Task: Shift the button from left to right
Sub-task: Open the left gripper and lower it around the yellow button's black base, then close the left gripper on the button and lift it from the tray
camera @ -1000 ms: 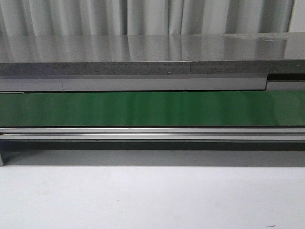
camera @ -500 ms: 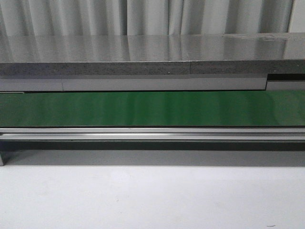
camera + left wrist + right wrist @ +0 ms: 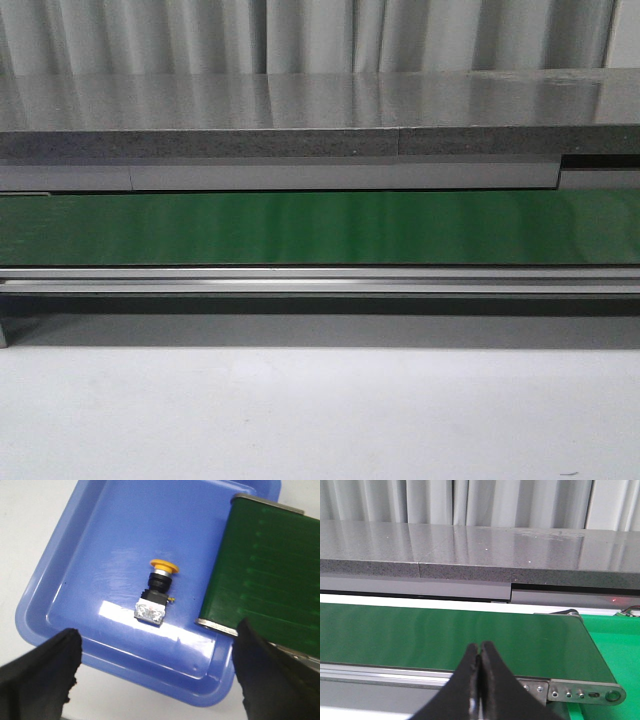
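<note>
The button (image 3: 156, 592), yellow cap on a dark body, lies on its side in a blue tray (image 3: 90, 540) in the left wrist view. My left gripper (image 3: 155, 672) is open and empty, hovering over the tray's near rim, its black fingers (image 3: 42, 675) wide apart on either side. The green belt's end (image 3: 260, 570) overlaps the tray's edge. My right gripper (image 3: 479, 650) is shut and empty, in front of the green belt (image 3: 445, 635) near its right end. The front view shows the green belt (image 3: 320, 228), with no button and no gripper on it.
A grey stone-like shelf (image 3: 300, 110) runs behind the belt, with curtains beyond. A metal rail (image 3: 320, 280) borders the belt's front. A green surface (image 3: 615, 635) lies past the belt's right end. White table (image 3: 320, 410) lies in front.
</note>
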Robot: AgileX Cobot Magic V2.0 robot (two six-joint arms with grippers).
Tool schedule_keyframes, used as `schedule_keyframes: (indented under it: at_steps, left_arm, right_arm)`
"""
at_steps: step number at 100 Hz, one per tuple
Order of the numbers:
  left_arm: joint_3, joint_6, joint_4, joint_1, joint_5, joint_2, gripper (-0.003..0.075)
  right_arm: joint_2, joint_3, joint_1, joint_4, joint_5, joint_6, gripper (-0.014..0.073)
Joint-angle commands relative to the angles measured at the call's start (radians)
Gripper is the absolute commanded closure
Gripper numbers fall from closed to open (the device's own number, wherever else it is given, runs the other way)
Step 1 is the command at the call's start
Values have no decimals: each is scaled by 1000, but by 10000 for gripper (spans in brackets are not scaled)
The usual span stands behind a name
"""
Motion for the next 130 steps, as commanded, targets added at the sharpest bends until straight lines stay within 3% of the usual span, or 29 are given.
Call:
schedule_keyframes:
  at_steps: [1,51,130]
  left_arm:
    - [-55,-1,-1,8,-80,54,138]
    - [-183,-1,18,12,-116,397,138]
    - [-203,-1,28,12,-175,604,140]
  right_arm:
    - [-19,-1,0,-3,-72,-4,662]
    - [-19,-1,0,-3,-72,-4,662]
    - [-19,-1,0,-3,-72,-4,662]
